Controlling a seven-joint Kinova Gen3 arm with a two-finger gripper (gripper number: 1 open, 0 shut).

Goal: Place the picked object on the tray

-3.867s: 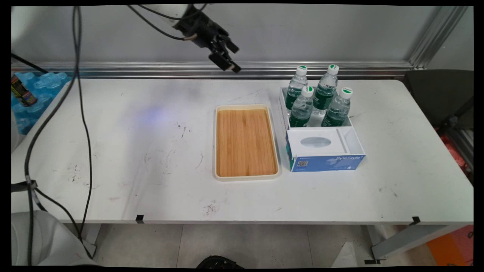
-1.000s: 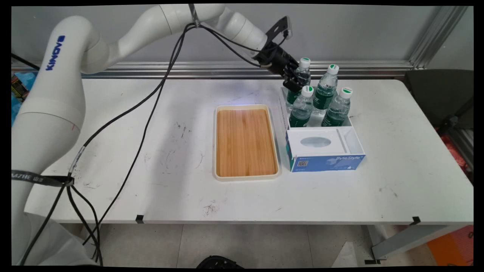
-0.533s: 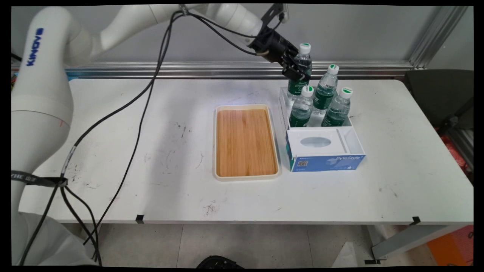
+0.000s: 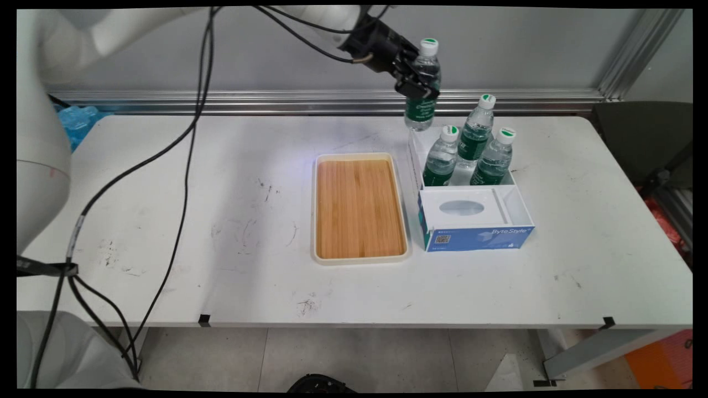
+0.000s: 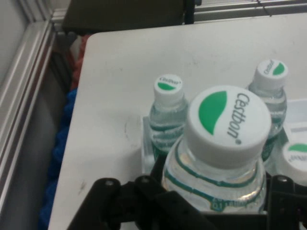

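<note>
A water bottle [image 4: 422, 83] was gripped below the cap by the end effector [image 4: 416, 77] and held clear above the far-left corner of the white box [image 4: 500, 190], where three bottles [image 4: 470, 149] stood.

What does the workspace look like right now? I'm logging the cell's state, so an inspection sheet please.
Surface: white table, scuffed with dark marks.
Things: held bottle raised clear of the box; three bottles stand in the box's far compartment; tissue pack in its near one; wooden tray left of the box, nothing on it.
Clutter: nothing seen on the table.
Pincer: pincer shut on the held bottle, below its white-and-green cap.
Cables: black cables hang from the arm across the table's left.
Surroundings: grey wall with metal rail; blue packaging at far left; dark chair at right.
</note>
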